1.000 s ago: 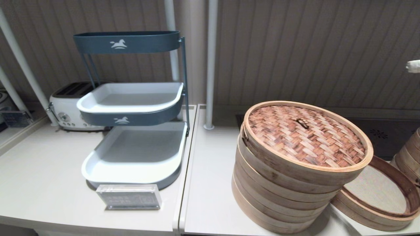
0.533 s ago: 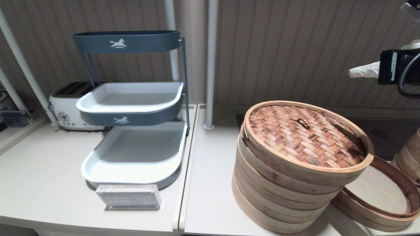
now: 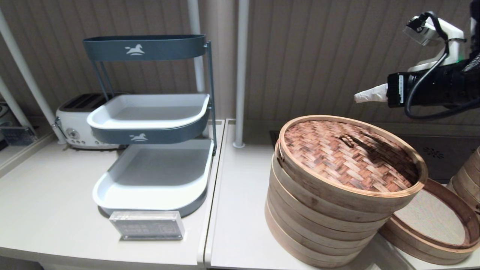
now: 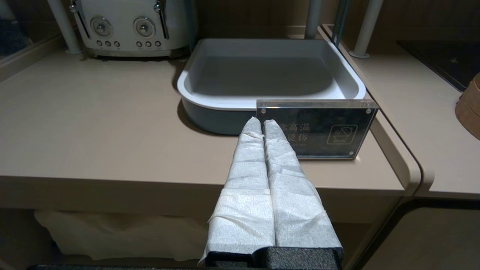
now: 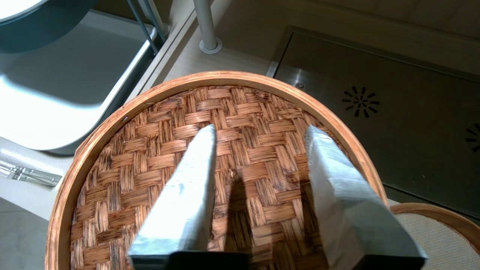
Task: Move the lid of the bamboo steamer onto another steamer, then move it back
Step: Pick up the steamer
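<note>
Now the wide round bamboo steamer lid (image 3: 350, 155), its reddish-brown herringbone weave ringed by a pale band with a tiny dark centre loop, sits slightly askew atop the tall stack of pale bamboo ring tiers (image 3: 318, 228). Above its far right part hangs the right gripper (image 5: 258, 137), its white-wrapped fingers (image 5: 187, 187) spread wide, holding nothing, clear of the weave. Beside the stack lies a low steamer with dark inner rim (image 3: 437, 225). The left gripper (image 4: 261, 122), fingers pressed together and empty, hovers before a clear acrylic sign (image 4: 318, 129).
</note>
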Controlling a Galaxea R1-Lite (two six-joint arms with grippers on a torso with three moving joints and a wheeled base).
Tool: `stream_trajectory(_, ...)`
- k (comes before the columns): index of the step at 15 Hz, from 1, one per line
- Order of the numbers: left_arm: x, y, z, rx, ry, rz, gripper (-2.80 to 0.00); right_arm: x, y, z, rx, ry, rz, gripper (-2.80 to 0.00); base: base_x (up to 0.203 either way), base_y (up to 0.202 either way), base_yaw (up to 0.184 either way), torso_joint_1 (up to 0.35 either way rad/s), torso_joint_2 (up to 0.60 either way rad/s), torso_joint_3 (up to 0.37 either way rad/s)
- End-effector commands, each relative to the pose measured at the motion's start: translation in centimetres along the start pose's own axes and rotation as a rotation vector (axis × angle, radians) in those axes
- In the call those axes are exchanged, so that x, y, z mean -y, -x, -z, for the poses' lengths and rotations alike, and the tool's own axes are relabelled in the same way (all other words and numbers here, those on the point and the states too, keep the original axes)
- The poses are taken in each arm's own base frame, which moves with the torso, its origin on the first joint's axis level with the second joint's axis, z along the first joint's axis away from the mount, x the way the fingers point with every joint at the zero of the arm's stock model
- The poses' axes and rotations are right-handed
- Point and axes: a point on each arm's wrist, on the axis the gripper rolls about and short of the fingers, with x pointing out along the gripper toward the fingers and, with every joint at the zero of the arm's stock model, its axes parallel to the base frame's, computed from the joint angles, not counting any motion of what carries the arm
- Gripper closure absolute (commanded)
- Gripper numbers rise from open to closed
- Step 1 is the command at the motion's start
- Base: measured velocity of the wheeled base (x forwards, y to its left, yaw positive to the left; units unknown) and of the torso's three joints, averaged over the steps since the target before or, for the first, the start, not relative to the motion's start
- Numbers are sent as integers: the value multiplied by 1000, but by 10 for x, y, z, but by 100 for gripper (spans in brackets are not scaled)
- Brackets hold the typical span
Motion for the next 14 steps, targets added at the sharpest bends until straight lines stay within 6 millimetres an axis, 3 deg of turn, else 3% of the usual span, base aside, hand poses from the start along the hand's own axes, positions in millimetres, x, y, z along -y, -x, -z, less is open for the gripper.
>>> stream_trajectory(1,0,-2,8,-27,1,0,0,-4,-11,4,-29,4,-21,-280,0,0,0,0,0,0)
stream_trajectory(14,0,-2,8,-27,1,0,0,-18,-23,32,-145,75,-14,-280,0,0,0,2,0,0)
